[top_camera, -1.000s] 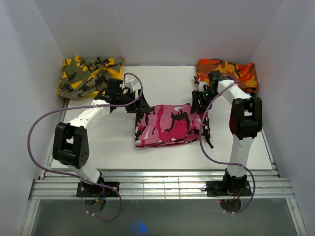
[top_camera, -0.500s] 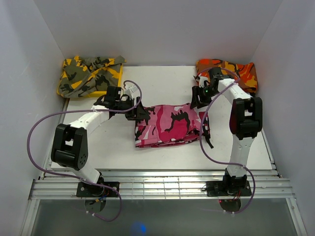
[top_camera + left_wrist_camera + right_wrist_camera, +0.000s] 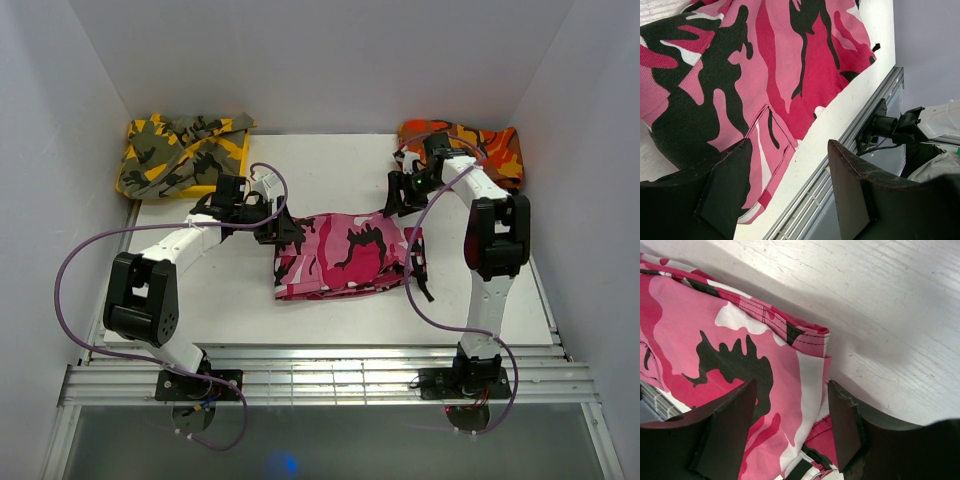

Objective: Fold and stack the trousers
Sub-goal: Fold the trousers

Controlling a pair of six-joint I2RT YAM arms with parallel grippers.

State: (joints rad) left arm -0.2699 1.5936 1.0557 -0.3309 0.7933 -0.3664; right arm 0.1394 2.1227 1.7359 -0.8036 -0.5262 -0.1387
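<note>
Pink, white and black camouflage marks the trousers, which lie folded into a rough rectangle at the middle of the white table, a little towards its right side. From above, the left gripper hangs over the bundle's far left corner and the right gripper just beyond its far right corner, but that view is too small to show the jaws. The wrist cameras settle it. The left gripper has its fingers spread wide with nothing between them. Below it are a pocket seam on the trousers, the table's near edge and the metal rail. The right gripper is likewise spread and empty above a stitched, layered corner of the trousers, which casts a shadow on the grained white board. A dark strap trails off the bundle's right edge. Bare board shows to the left of the bundle and behind it, between a yellow-olive camouflage garment in the far left corner and an orange-red one in the far right. Plain white walls close in on three sides. A purple cable loops along the left arm, and a ribbed rail runs along the front.
</note>
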